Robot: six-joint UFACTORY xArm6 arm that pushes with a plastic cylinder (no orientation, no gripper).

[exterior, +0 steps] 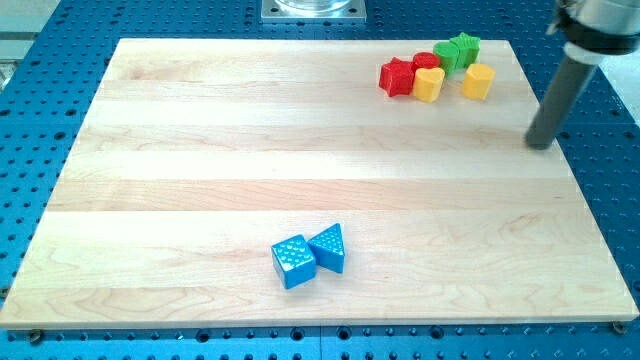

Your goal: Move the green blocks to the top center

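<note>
Pale wooden board lying on a blue metal table dotted with holes; grey metal base at the view's top.

Green blocks, one round, one star-like in shape, sitting at the view's top right, touching a red block. Just beside: red star block, two yellow blocks.

Blue cube and blue triangle touching, near the view's bottom.

No claw here: only my tip, right of the cluster, apart from every block.
</note>
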